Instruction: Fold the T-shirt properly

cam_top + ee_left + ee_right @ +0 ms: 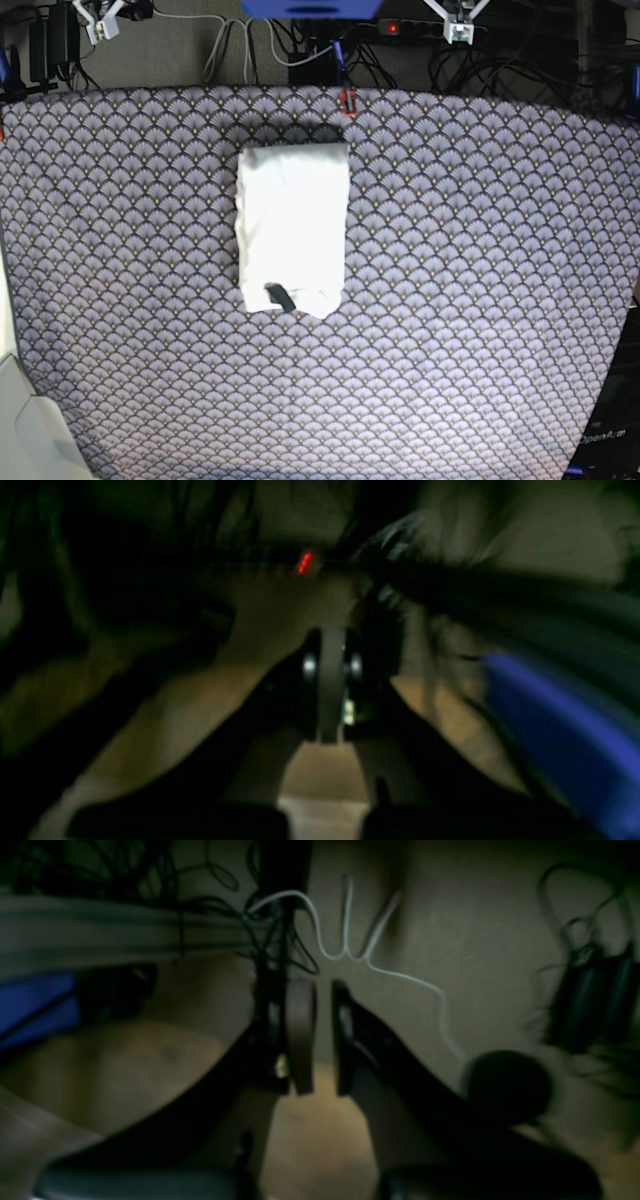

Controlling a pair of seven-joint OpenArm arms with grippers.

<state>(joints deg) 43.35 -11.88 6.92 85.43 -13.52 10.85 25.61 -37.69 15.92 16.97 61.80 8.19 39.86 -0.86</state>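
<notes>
The T-shirt (292, 225) lies folded into a plain white upright rectangle on the patterned tablecloth (480, 250), left of centre near the far edge. A small dark tab (278, 296) shows at its near edge. Both arms appear at the top edge of the base view. The left wrist view is dark and blurred, with my left gripper (331, 680) shut and its fingers pressed together on nothing. In the right wrist view my right gripper (324, 1040) has a narrow gap between its fingers (300, 1035) and holds nothing. The T-shirt is absent from both wrist views.
Cables and a power strip with a red light (390, 27) lie beyond the table's far edge, beside a blue object (310, 6). A white cable (350, 950) and a black adapter (590, 1005) lie on the floor. A blue shape (565, 730) is at the left in the right wrist view.
</notes>
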